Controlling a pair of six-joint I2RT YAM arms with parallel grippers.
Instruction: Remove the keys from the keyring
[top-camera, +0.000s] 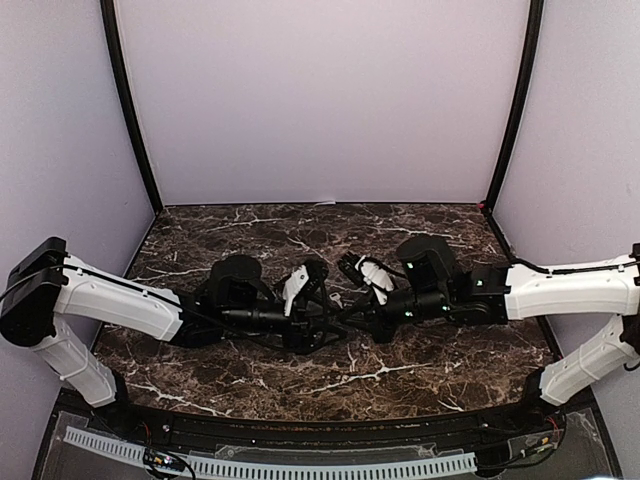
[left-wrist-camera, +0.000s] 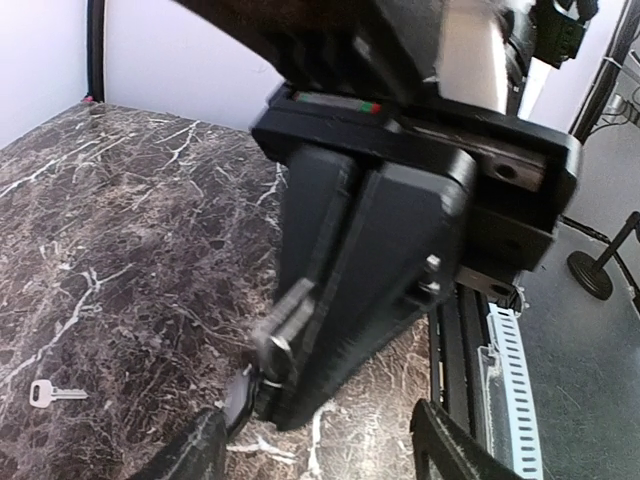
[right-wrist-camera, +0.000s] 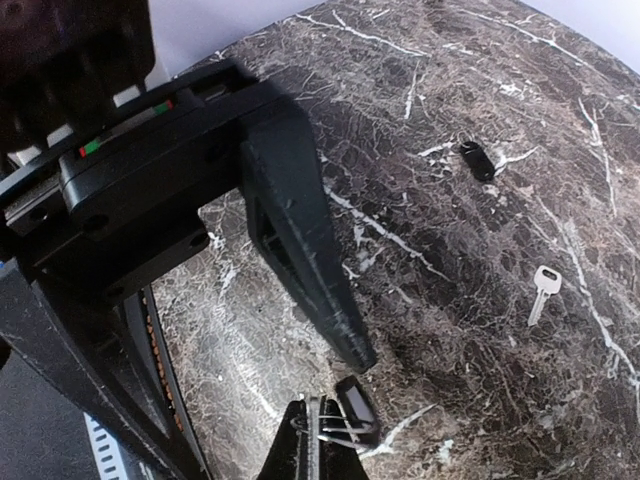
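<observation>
Marble tabletop, dark with white veining. Right gripper: jaws closed on the keyring, well above the surface at mid-table. Left gripper: jaws apart, close beside the ring, gripping nothing. One silver key lies loose on the marble, well apart from it. Small black piece lies farther off.

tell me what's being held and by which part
The right gripper pinches the thin metal keyring with the small black fob by its wire loop, fob sticking out. The open left gripper holds nothing.
</observation>
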